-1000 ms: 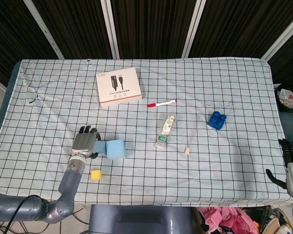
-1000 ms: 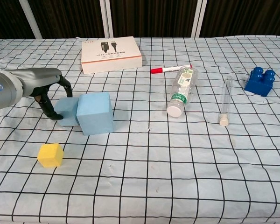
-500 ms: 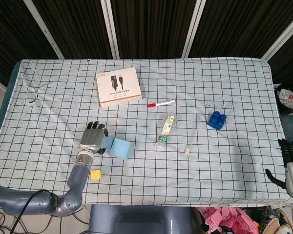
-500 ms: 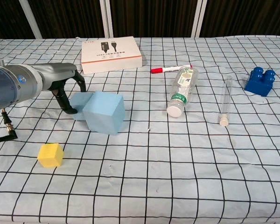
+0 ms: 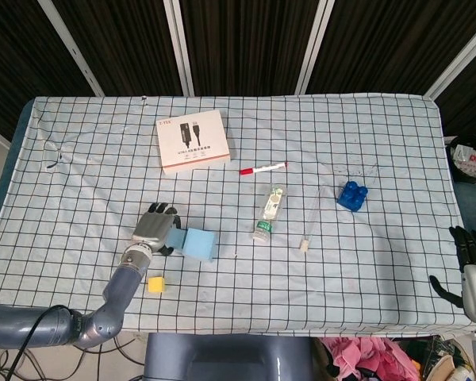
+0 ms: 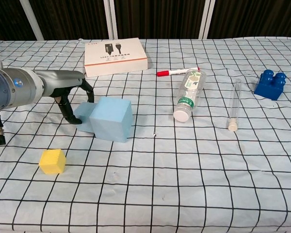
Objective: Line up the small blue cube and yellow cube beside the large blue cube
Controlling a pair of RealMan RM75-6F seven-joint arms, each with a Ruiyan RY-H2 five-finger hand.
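Checked cloth covers the worktop (image 6: 194, 194), where the small blue cube (image 6: 83, 115), seemingly light foam, is gripped by the left robot hand (image 6: 72, 99) against the large blue cube (image 6: 111, 119).

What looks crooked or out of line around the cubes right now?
The large blue cube sits skewed to the cloth's grid lines, with the small blue cube jammed against its left side under the left robot hand. The yellow cube lies apart, nearer the table's front edge, not in any row.
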